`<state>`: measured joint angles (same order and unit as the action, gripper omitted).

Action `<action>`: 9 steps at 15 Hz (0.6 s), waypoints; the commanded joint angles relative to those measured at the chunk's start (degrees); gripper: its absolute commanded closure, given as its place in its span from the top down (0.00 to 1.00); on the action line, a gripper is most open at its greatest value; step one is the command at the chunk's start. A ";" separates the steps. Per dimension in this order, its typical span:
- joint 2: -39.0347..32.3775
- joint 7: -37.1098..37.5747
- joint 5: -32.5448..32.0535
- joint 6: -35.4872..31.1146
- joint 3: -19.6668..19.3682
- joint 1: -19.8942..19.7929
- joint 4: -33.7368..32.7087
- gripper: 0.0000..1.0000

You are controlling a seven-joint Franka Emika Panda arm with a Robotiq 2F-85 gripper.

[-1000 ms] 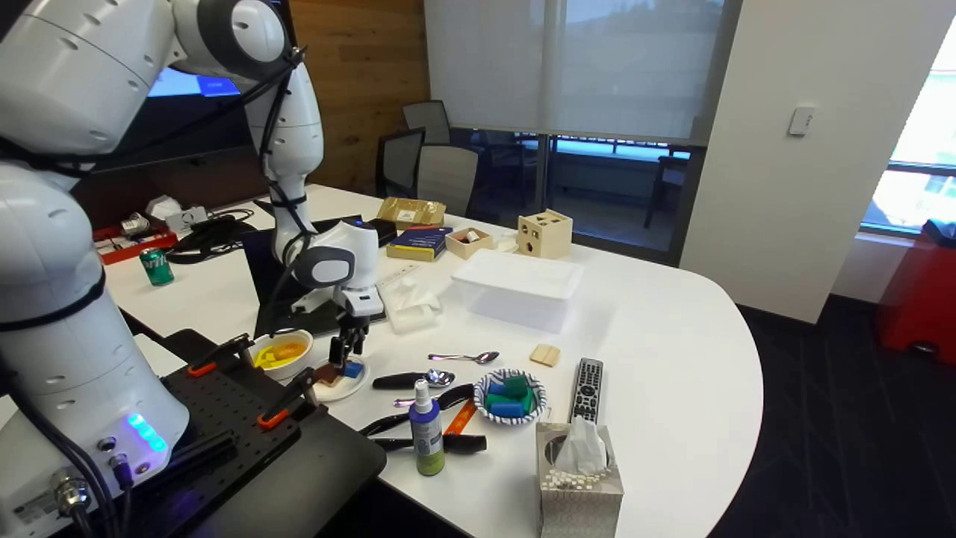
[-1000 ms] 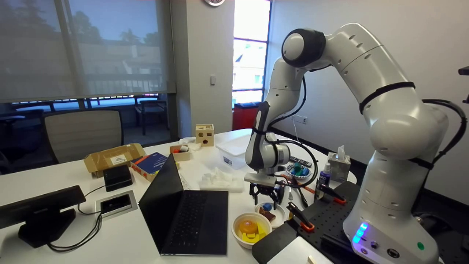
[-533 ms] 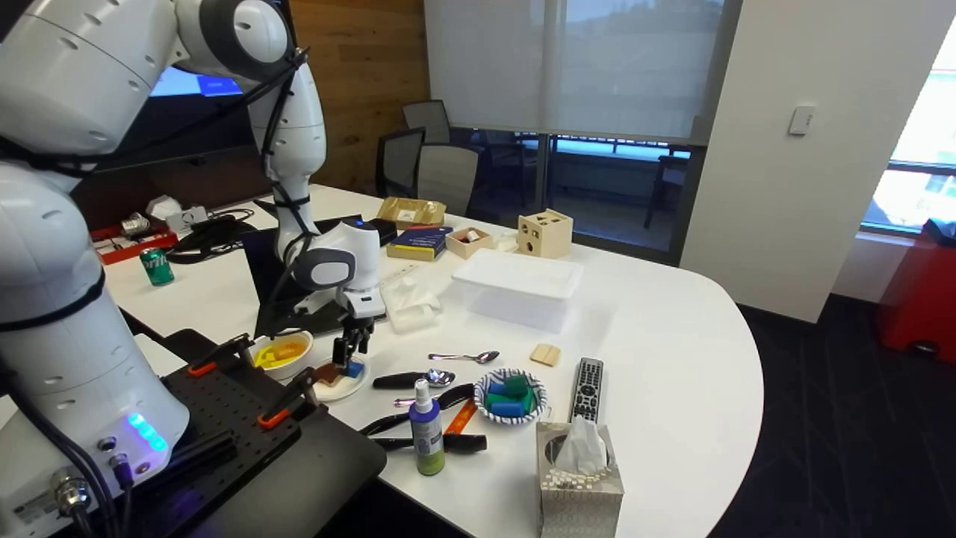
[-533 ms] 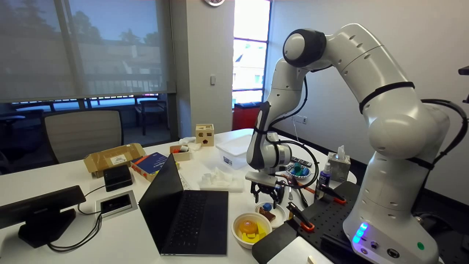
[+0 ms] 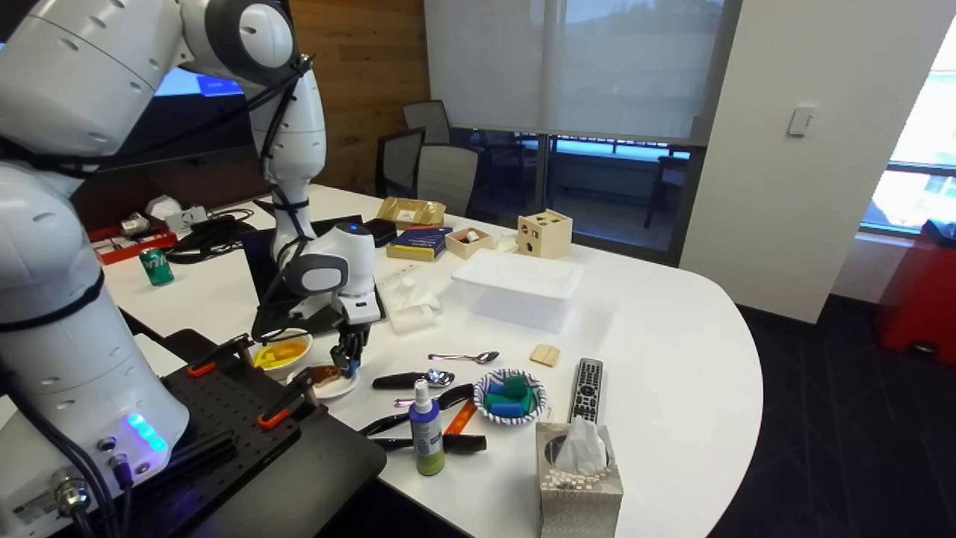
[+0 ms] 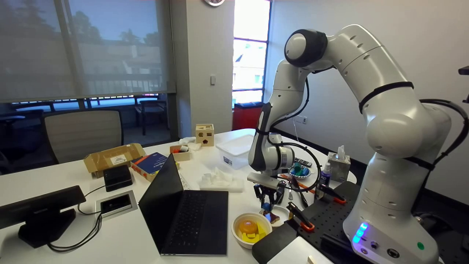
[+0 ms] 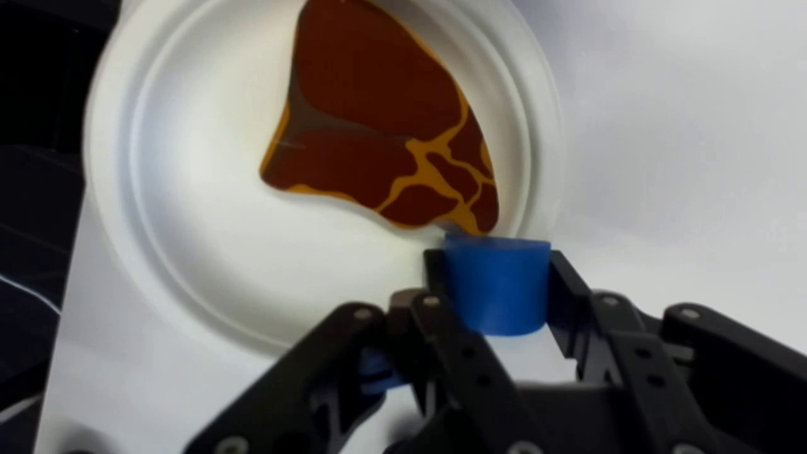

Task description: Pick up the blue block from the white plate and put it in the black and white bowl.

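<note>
The blue block (image 7: pixel 498 287) is pinched between the black fingers of my gripper (image 7: pixel 497 284), one finger on each side of it. It sits over the edge of the white plate (image 7: pixel 208 271); whether it still touches the plate I cannot tell. A brown toy steak (image 7: pixel 378 120) lies on that plate, right beside the block. In an exterior view the gripper (image 5: pixel 349 360) points down at the plate's rim (image 5: pixel 340 390). The black and white bowl (image 5: pixel 515 421) stands farther along the table, holding several blue and green pieces. The block (image 6: pixel 266 207) shows below the gripper in an exterior view.
A bowl with yellow and orange pieces (image 6: pixel 237 238) is close to the plate, with a laptop (image 6: pixel 199 223) beyond it. Between plate and patterned bowl lie spoons (image 5: pixel 441 378) and dark-handled tools (image 5: pixel 455 396). A spray bottle (image 5: pixel 427 433) stands near the table's edge.
The gripper has gone from open to shut on the blue block. The plate and steak have shifted slightly toward the yellow-filled bowl, and the hand has come down a little.
</note>
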<state>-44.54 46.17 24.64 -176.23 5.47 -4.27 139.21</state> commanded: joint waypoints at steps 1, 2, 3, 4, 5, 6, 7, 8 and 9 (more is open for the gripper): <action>0.29 -2.04 1.31 -1.29 0.67 -0.78 0.79 0.14; 0.37 -2.04 1.24 -1.15 0.51 -0.66 0.76 0.14; 0.65 -2.08 1.22 -1.15 0.41 -0.69 0.90 0.14; 1.01 -2.20 1.21 -1.38 0.47 -0.84 1.07 0.14; 2.11 -2.38 1.31 -2.17 0.76 -1.13 1.83 0.14; 3.13 -2.68 1.31 -3.38 1.06 -1.53 2.50 0.14; 5.16 -3.15 1.15 -4.89 1.27 -1.79 3.84 0.14; 6.75 -3.95 0.94 -5.97 1.46 -2.06 4.76 0.14; 9.08 -4.89 0.62 -6.58 1.62 -2.48 5.98 0.14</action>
<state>-43.03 44.45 24.64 -180.58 5.60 -4.87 139.95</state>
